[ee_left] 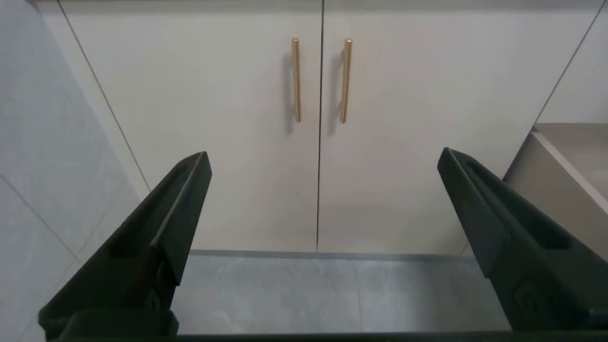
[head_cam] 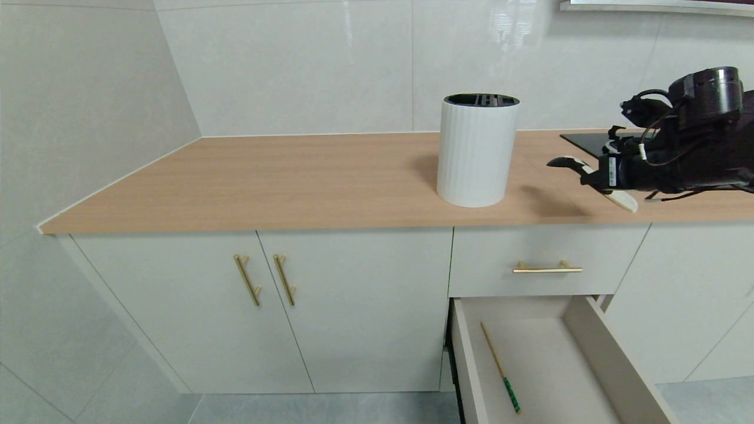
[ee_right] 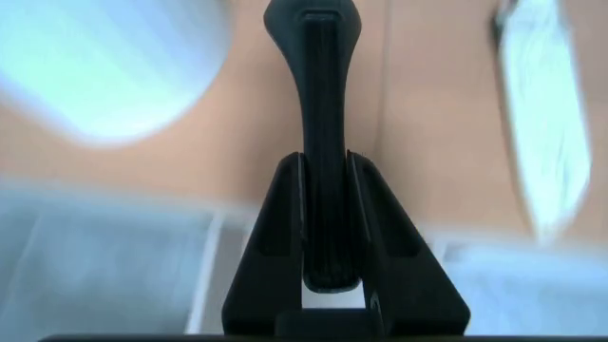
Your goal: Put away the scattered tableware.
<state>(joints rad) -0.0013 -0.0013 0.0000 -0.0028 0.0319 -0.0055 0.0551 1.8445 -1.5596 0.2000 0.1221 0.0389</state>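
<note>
My right gripper (head_cam: 596, 175) hovers over the wooden countertop (head_cam: 294, 176), to the right of a white ribbed utensil holder (head_cam: 477, 150). It is shut on a black utensil (head_cam: 562, 162) whose rounded end sticks out toward the holder. In the right wrist view the fingers (ee_right: 285, 204) clamp that black utensil (ee_right: 318, 57). A pale elongated piece of tableware (head_cam: 623, 201) sits by the counter's front edge, just below the gripper; whether it is separate from the held utensil I cannot tell. My left gripper (ee_left: 323, 256) is open, low in front of the cabinet doors (ee_left: 318, 142).
Below the counter a drawer (head_cam: 612, 365) stands pulled out, with a single chopstick with a green end (head_cam: 500, 368) lying inside. Above it is a closed drawer with a gold handle (head_cam: 548, 269). A black panel (head_cam: 583, 141) lies at the counter's back right.
</note>
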